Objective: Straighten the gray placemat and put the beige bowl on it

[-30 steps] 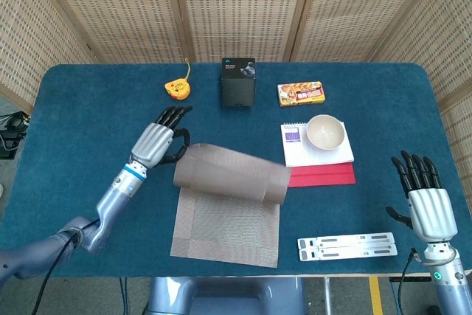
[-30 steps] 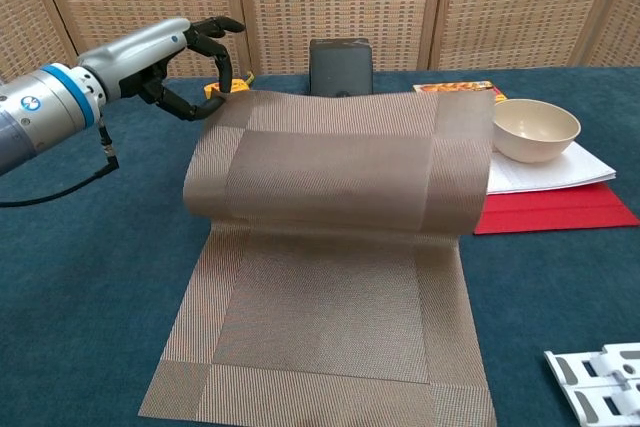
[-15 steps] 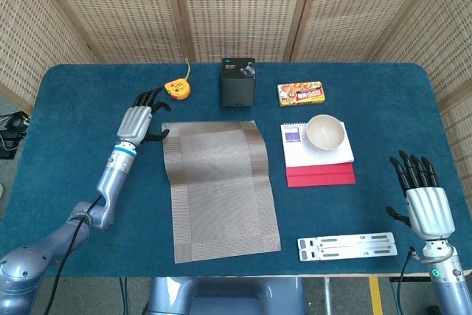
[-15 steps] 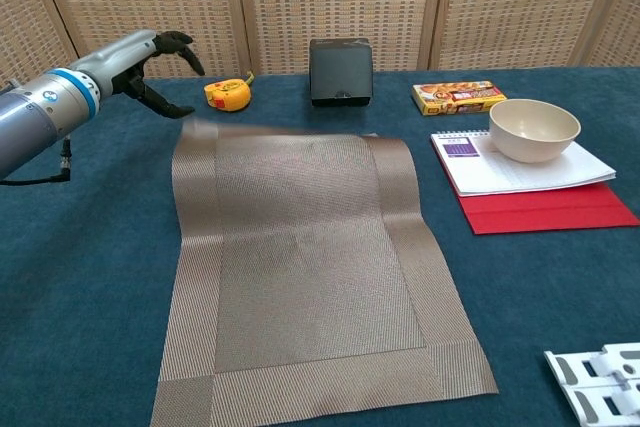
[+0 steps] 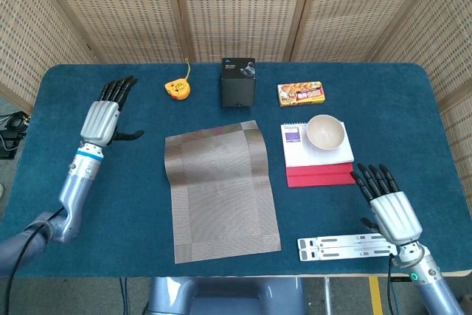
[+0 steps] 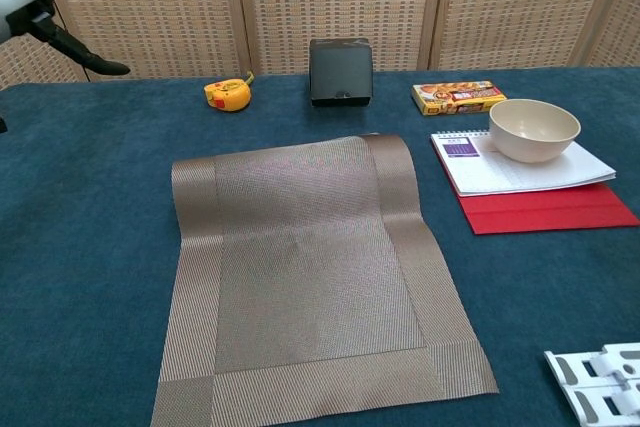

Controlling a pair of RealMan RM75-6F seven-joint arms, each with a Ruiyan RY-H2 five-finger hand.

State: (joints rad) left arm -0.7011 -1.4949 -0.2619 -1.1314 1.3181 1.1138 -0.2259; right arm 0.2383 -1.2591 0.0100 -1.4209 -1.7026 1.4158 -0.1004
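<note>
The gray placemat (image 5: 221,188) is lying flat mid-counter while the beige bowl (image 5: 325,132) is sitting on a notepad (image 5: 316,145) just right of it, nearer the right robot hand (image 5: 389,208), which is hovering empty and spread, as is the left robot hand (image 5: 103,116).

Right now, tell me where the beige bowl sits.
The beige bowl rests on the white spiral notepad atop the red folder, right of the gray placemat, just in front of the snack box.
</note>
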